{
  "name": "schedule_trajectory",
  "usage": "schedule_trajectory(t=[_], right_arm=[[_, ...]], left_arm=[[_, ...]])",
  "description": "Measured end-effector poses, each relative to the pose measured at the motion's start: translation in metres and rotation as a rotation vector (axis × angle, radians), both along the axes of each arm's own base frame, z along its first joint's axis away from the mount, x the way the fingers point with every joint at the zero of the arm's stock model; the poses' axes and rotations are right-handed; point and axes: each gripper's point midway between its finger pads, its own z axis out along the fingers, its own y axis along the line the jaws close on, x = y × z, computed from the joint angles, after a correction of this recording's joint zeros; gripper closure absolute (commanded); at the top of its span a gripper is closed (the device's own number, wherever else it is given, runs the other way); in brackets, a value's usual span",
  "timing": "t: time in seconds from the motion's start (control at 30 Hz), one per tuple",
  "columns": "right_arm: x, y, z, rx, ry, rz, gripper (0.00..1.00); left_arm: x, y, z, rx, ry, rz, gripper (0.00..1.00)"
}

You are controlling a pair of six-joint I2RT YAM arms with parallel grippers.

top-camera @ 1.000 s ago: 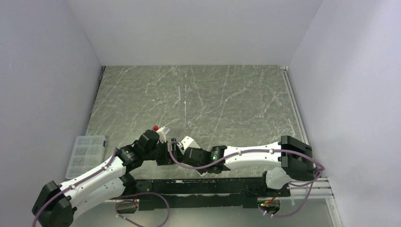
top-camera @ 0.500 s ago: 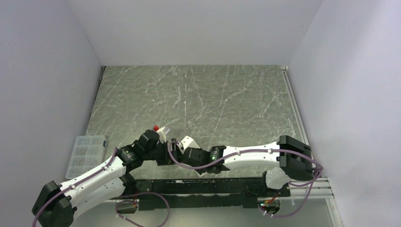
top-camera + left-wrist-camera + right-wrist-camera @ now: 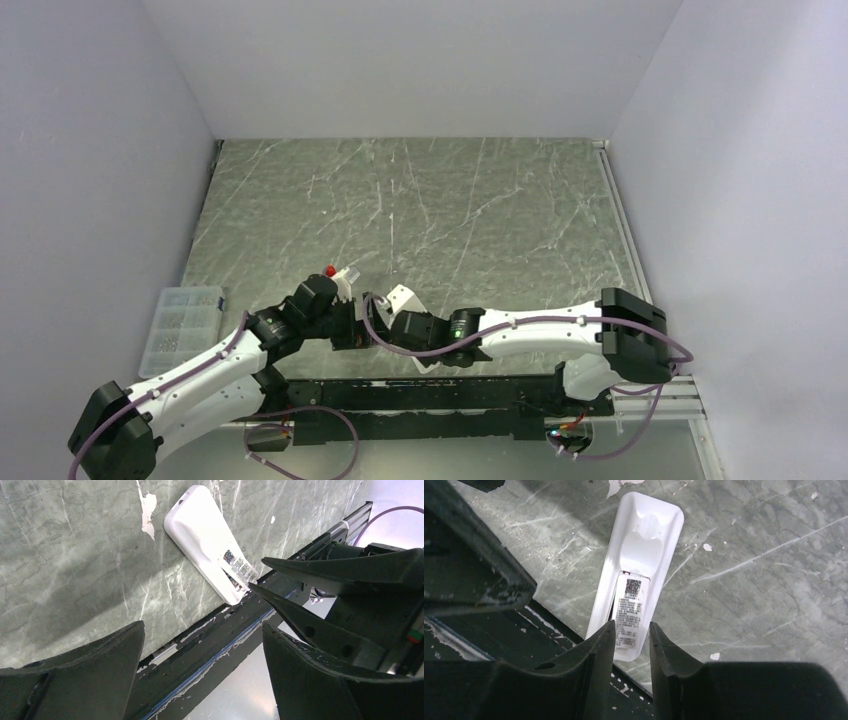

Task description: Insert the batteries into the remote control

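The right arm's elbow [image 3: 630, 335] has swung slightly farther from the left arm [image 3: 200, 385]. Its wrist [image 3: 462, 327] and the right pincer [image 3: 631, 630] have edged the same way.

Remote [image 3: 644, 545]: slim, white, rounded corners. It lies flat on the counter [image 3: 764, 590], face down, plain back up. A shallow dip is moulded into the back's far half. The battery cover [image 3: 629, 610] at the near end carries a printed label with a small code square. A dark gap runs along one long side of the cover, which looks slightly askew. The labelled end sits right at the counter's near edge. Buttons and display are hidden underneath.
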Motion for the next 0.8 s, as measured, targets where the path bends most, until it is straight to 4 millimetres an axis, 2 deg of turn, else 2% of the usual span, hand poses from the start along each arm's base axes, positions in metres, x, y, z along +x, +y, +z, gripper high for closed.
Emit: schedule_trajectory(t=[0.2, 0.47, 0.8], right_arm=[[-0.008, -0.009, 0.006, 0.052, 0.03, -0.011, 0.74], [-0.024, -0.026, -0.006, 0.061, 0.108, -0.03, 0.73], [-0.03, -0.021, -0.005, 0.096, 0.142, -0.026, 0.72]], left_arm=[[0.0, 0.0, -0.001, 0.002, 0.003, 0.0, 0.08], [0.0, 0.0, -0.002, 0.007, 0.008, 0.0, 0.08], [0.0, 0.0, -0.005, 0.016, 0.018, 0.0, 0.08]])
